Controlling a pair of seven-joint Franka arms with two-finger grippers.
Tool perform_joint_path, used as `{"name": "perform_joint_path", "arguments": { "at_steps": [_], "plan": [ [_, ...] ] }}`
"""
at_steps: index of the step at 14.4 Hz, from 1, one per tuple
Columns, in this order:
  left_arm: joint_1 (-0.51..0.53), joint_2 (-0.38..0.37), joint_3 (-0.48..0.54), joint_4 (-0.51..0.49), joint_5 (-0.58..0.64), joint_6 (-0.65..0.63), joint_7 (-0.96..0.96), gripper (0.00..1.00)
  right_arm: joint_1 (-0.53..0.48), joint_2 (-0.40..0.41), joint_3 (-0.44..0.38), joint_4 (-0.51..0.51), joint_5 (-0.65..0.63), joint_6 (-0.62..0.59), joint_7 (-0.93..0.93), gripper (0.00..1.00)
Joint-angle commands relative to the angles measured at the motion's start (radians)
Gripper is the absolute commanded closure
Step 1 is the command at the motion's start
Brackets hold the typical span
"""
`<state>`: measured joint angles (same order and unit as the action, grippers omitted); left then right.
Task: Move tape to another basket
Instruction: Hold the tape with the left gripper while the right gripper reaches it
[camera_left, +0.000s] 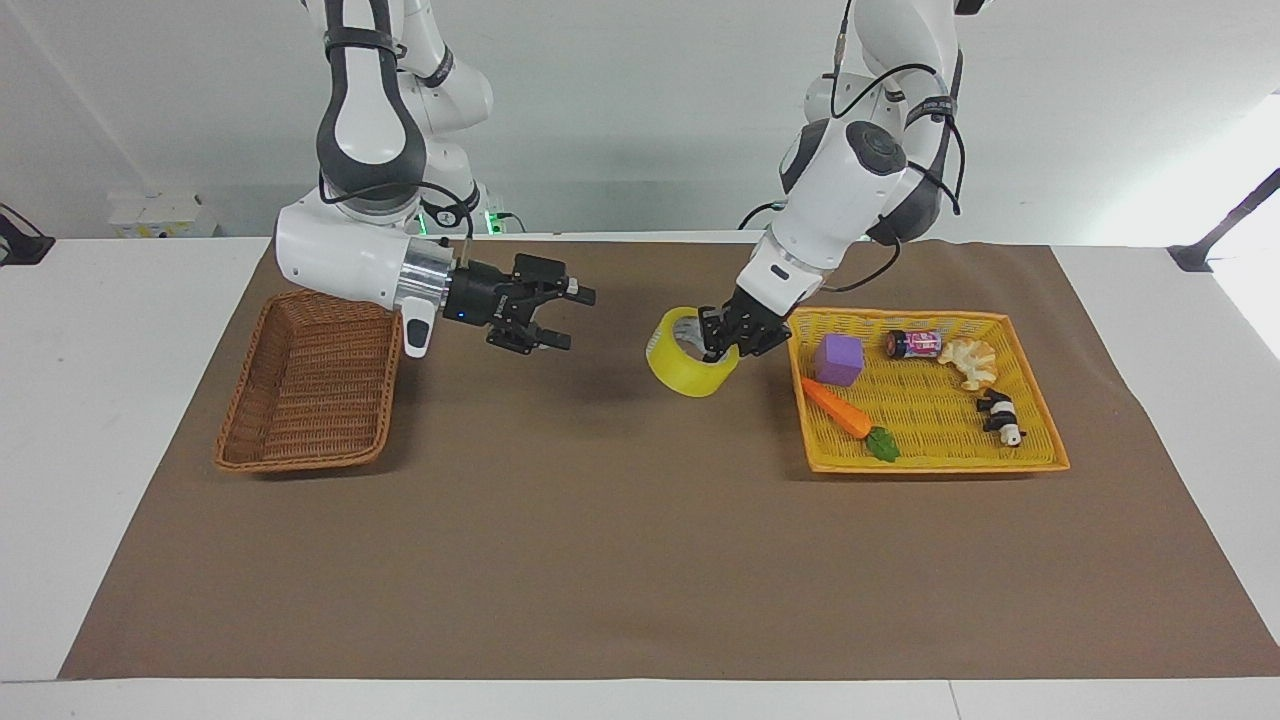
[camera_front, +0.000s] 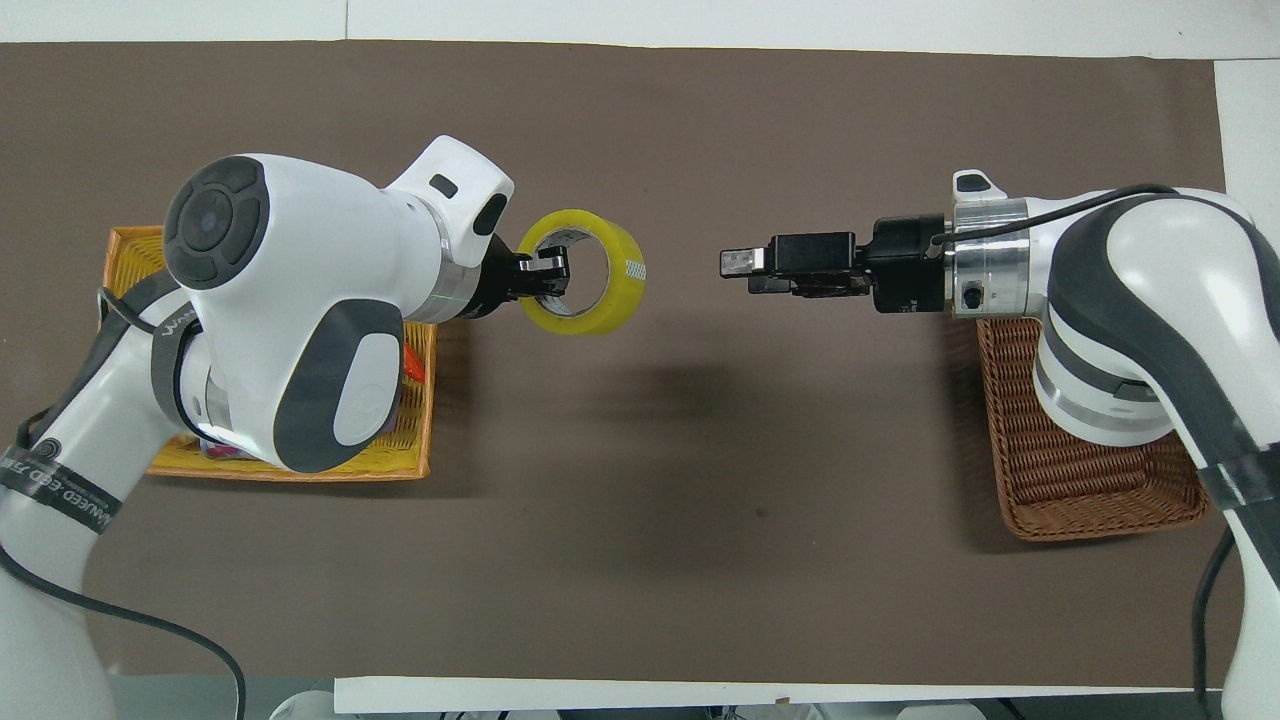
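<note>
The roll of yellow packing tape (camera_left: 693, 366) hangs in the air over the brown mat (camera_left: 640, 560), pinched by its wall in the left gripper (camera_left: 722, 340), one finger inside the core and one outside, just beside the yellow basket (camera_left: 1040, 462). It tilts a little from that grip. Facing it, the right gripper (camera_left: 565, 318) is stretched out level over the mat with its fingers spread wide and nothing in them, a short gap away from the roll, and the brown wicker basket (camera_left: 235, 455) sits below that arm's wrist. This looks to me like a handover being set up. The risk I see is in the meeting: the roll is held by one thin edge, so if the right fingers nudge its rim instead of straddling the wall, it could twist in the grip or slip out and roll off across the mat. Letting go before the other fingers have closed would drop it too
</note>
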<state>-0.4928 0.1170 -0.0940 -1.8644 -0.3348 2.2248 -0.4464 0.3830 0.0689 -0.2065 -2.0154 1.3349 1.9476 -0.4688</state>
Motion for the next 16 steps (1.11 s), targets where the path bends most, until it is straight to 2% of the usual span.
{"name": "perform_joint_path", "arguments": {
  "at_steps": [1,4,7,9,13,16],
  "plan": [
    [-0.012,0.001,0.011,0.014,0.003,-0.008,0.003,1.00,0.039,0.015,-0.005,-0.011,0.064,0.051,-0.008,0.00],
    [-0.009,-0.004,0.011,0.004,0.003,-0.008,0.003,1.00,0.099,0.051,-0.005,-0.002,0.133,0.128,-0.010,0.00],
    [-0.009,-0.002,0.011,0.005,0.003,-0.007,0.015,1.00,0.111,0.061,-0.005,-0.002,0.171,0.136,-0.008,0.00],
    [-0.010,-0.002,0.011,0.005,0.003,-0.004,0.028,1.00,0.116,0.074,-0.005,0.010,0.182,0.148,0.001,0.00],
    [-0.017,-0.005,0.011,0.004,0.003,-0.010,0.026,1.00,0.186,0.091,-0.004,0.040,0.184,0.224,0.047,0.00],
    [-0.017,-0.005,0.011,0.004,0.003,-0.007,0.026,1.00,0.189,0.092,-0.004,0.040,0.182,0.224,0.047,0.00]
  ]
}}
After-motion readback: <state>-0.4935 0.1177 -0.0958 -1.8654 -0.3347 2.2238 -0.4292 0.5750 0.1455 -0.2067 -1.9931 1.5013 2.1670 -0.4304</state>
